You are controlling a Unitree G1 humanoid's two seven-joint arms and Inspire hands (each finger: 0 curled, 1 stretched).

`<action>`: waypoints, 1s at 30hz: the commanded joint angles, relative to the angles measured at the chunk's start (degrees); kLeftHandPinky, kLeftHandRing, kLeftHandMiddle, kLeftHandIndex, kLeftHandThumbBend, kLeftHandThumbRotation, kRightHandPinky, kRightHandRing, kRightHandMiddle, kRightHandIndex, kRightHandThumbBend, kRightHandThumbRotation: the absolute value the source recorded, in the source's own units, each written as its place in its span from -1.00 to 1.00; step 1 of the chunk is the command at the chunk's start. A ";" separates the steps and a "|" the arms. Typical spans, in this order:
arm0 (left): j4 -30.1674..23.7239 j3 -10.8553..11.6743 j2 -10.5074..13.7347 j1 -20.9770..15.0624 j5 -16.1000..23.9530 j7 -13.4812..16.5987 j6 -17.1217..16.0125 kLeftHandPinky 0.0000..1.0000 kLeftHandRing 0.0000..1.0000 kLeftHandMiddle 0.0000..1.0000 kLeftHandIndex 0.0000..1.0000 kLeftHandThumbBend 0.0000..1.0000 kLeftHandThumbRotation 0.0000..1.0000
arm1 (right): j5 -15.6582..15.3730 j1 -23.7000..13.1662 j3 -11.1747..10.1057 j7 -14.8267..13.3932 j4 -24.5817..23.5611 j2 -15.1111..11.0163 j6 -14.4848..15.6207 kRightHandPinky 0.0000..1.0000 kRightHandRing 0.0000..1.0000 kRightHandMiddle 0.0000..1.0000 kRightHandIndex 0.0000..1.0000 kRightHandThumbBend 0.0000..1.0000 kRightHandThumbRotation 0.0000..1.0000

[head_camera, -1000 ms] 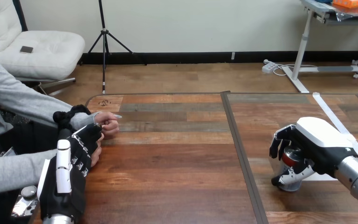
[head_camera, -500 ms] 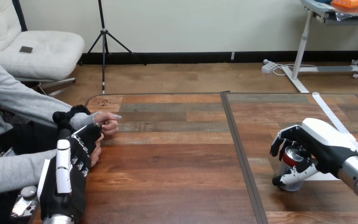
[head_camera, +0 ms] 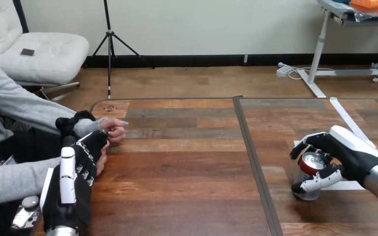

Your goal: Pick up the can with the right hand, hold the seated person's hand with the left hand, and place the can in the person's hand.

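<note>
I read the right hand (head_camera: 343,158) as curled round the can (head_camera: 310,172) on the table (head_camera: 187,172). The left hand (head_camera: 78,169) rests against the person's hand (head_camera: 102,158). I cannot tell whether it grips.

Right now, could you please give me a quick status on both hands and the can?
Right hand opening round the can, can standing on the table. Left hand beside the person's hand, hold unclear. White paper beside the can.

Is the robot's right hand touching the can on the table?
Touching. The head view shows the right hand with fingers and thumb curled round the can.
</note>
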 commanded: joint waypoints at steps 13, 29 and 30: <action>-2.42 -0.70 -0.06 -2.08 0.19 -0.13 -1.07 0.92 0.76 0.61 0.39 -0.11 1.00 | 4.62 -0.38 -3.55 2.89 -5.39 0.46 2.36 0.22 0.27 0.30 0.38 0.96 -0.33; -2.24 -0.67 0.25 -2.07 0.56 -0.04 -1.18 0.90 0.75 0.62 0.38 -0.11 1.00 | 9.14 0.88 -5.95 6.17 -7.71 0.96 4.80 0.18 0.25 0.30 0.40 0.94 -0.27; -2.31 -0.67 0.24 -2.05 0.52 -0.03 -1.08 0.90 0.76 0.62 0.38 -0.11 1.00 | 9.35 0.91 -6.03 6.29 -7.78 0.96 4.96 0.18 0.25 0.30 0.40 0.95 -0.26</action>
